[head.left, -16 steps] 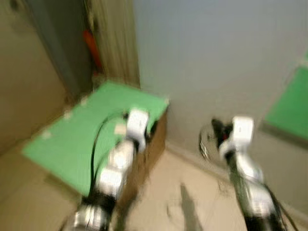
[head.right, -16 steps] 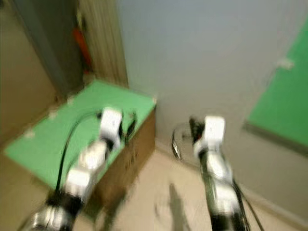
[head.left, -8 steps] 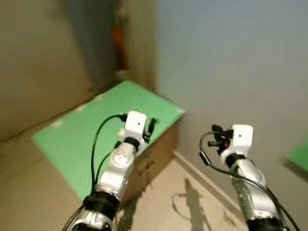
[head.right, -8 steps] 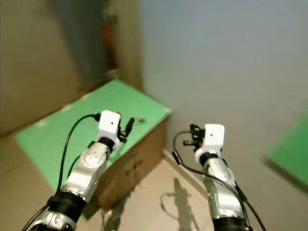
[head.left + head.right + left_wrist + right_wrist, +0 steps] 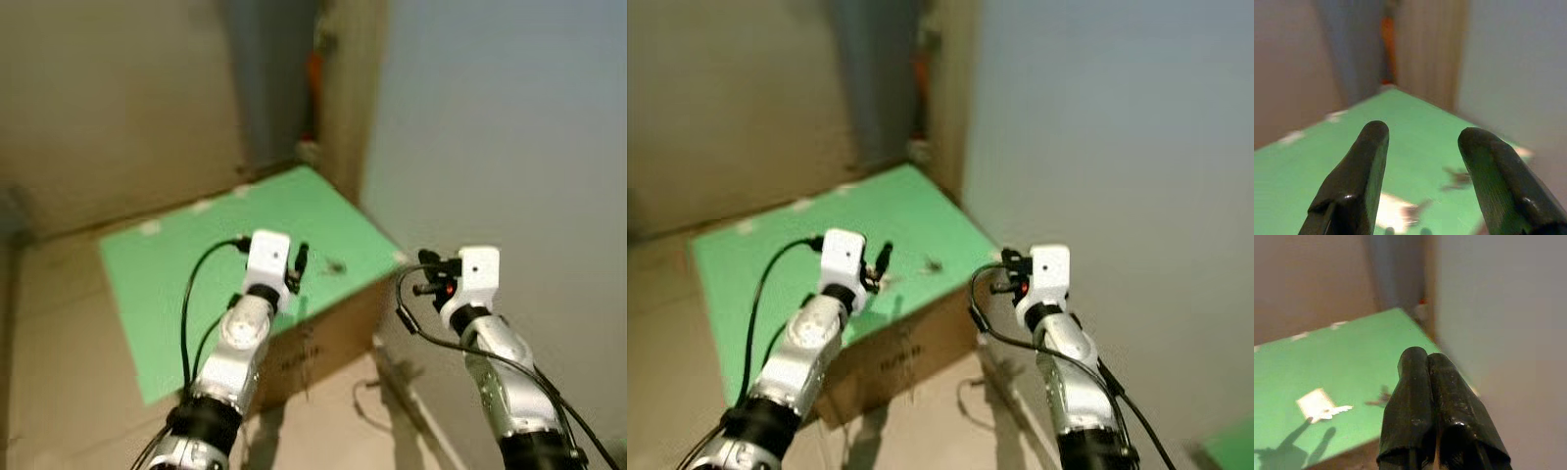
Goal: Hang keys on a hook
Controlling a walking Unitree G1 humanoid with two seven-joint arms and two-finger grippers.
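A small dark bunch of keys (image 5: 335, 265) lies on the green top of a cardboard box (image 5: 196, 284), near the box's right edge. My left gripper (image 5: 299, 259) hovers over the green top just left of the keys. It is open, with nothing between its fingers (image 5: 1371, 147), and the keys (image 5: 1457, 178) lie ahead of it, blurred. My right gripper (image 5: 423, 276) is shut on nothing and is held off the box's right corner, in front of the grey wall. The right wrist view looks past its fingertips (image 5: 1422, 360) to the keys (image 5: 1382, 396).
A pale patch (image 5: 1317, 404) lies on the green top near the keys. A grey wall (image 5: 509, 147) rises on the right and a brown wall (image 5: 108, 98) on the left. An orange object (image 5: 313, 69) stands in the dark gap behind the box. Beige floor (image 5: 333, 431) lies below.
The whole picture has swung and sharpened: the camera turned, so the box now sits more to the centre and right. Both arms keep much the same pose.
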